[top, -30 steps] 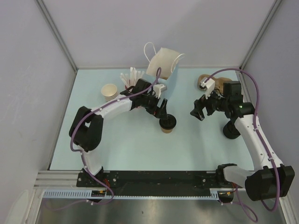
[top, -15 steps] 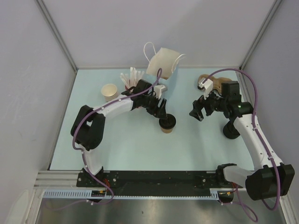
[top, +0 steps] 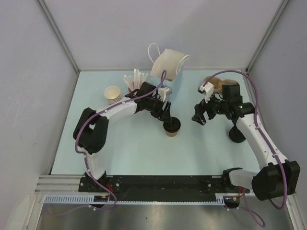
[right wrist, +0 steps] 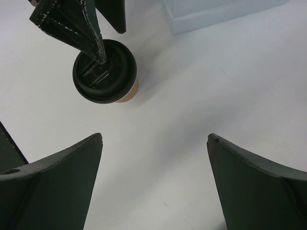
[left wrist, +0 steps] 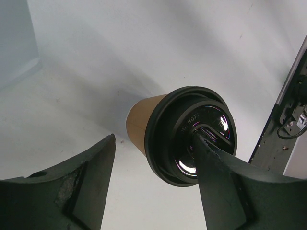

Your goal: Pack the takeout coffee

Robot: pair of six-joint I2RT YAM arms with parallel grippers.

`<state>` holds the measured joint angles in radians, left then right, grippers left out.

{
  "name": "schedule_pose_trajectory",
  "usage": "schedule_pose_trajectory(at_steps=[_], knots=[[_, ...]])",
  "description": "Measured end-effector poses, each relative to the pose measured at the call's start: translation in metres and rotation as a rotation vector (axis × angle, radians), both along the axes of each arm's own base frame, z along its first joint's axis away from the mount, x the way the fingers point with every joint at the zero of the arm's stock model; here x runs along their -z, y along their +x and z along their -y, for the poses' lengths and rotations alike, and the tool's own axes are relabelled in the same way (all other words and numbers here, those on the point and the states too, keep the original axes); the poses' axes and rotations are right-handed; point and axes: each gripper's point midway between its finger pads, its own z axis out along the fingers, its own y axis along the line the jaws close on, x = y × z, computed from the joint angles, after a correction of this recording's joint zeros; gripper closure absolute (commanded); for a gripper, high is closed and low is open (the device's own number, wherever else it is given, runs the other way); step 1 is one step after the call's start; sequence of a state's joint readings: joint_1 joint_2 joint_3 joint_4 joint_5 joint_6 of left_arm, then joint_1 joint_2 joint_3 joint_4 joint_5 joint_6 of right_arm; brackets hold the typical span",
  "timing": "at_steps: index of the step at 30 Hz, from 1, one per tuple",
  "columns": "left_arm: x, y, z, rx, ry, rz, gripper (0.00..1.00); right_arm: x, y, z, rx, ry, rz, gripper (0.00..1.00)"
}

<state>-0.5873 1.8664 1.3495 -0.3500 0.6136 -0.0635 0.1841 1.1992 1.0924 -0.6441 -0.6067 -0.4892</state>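
Two sets stood spread: right jaws idle, left jaws at the coffee cup (left wrist: pixel 141 125). I judged it light, crushable paper, best gripped gently below its lid (left wrist: pixel 192 120).

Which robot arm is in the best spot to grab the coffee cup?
Left, probably. The left end effector is open right at the coffee cup, one finger over its black lid. The right end effector is open too, but hangs off to the side, bare table between.
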Motion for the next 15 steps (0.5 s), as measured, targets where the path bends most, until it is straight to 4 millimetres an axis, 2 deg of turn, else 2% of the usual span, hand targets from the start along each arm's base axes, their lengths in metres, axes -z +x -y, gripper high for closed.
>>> schedule_pose_trajectory(at_steps=[7,15], knots=[[0.001,0.001,0.000,0.000,0.000,0.000,0.30,0.016,0.004,-0.015,-0.007,0.036,-0.081,0.10],[0.002,0.000,0.001,0.003,0.001,0.002,0.32,0.045,0.016,-0.037,0.006,0.173,-0.284,0.31]])
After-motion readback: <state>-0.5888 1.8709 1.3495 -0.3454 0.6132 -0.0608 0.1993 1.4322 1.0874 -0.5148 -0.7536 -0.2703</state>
